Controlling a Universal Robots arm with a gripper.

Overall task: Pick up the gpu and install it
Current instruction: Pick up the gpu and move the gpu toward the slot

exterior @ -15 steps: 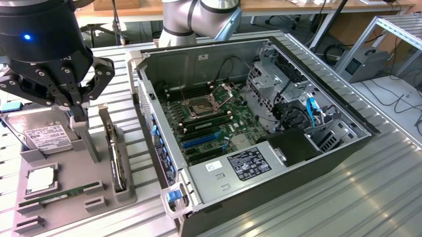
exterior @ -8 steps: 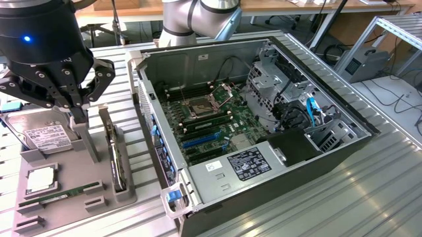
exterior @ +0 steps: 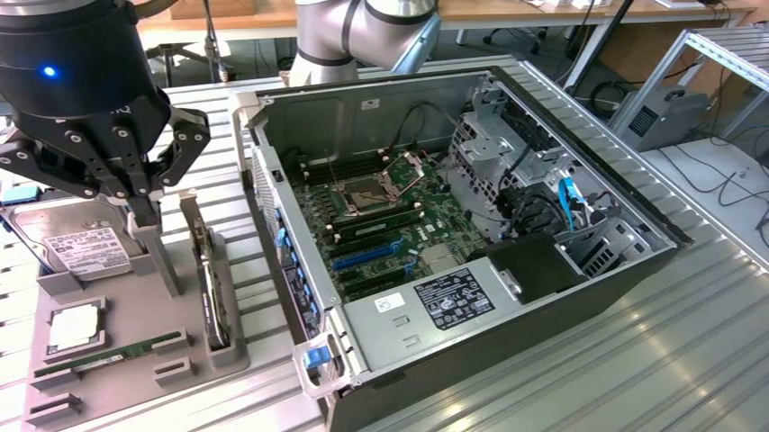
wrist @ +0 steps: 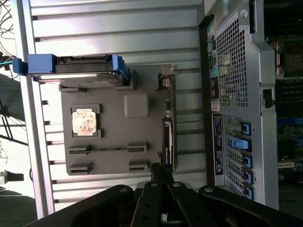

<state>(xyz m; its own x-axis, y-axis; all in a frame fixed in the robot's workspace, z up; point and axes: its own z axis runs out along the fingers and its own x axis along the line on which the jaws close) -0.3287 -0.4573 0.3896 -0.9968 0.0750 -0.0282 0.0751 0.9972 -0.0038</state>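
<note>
The gripper point(exterior: 143, 214) hung pinched together and empty above the tray point(exterior: 121, 360), just beside the gpu point(exterior: 214, 288), which stood on edge in its slot. Lowered like that, it might strike the gpu's top edge and tilt it.

Setting: robotics lab/workshop. Evid.: alu. slatted bench point(exterior: 625, 360), open PC case point(exterior: 481, 225), UR arm point(exterior: 360, 31), parts tray point(exterior: 132, 306), bkgd desks point(exterior: 517, 11).

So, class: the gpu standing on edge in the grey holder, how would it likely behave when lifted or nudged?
The gpu looks like a thin rigid board, so it would probably lift stiffly, not flop. Standing on its narrow edge in the grey holder, it may tip once clear of the slot.
</note>
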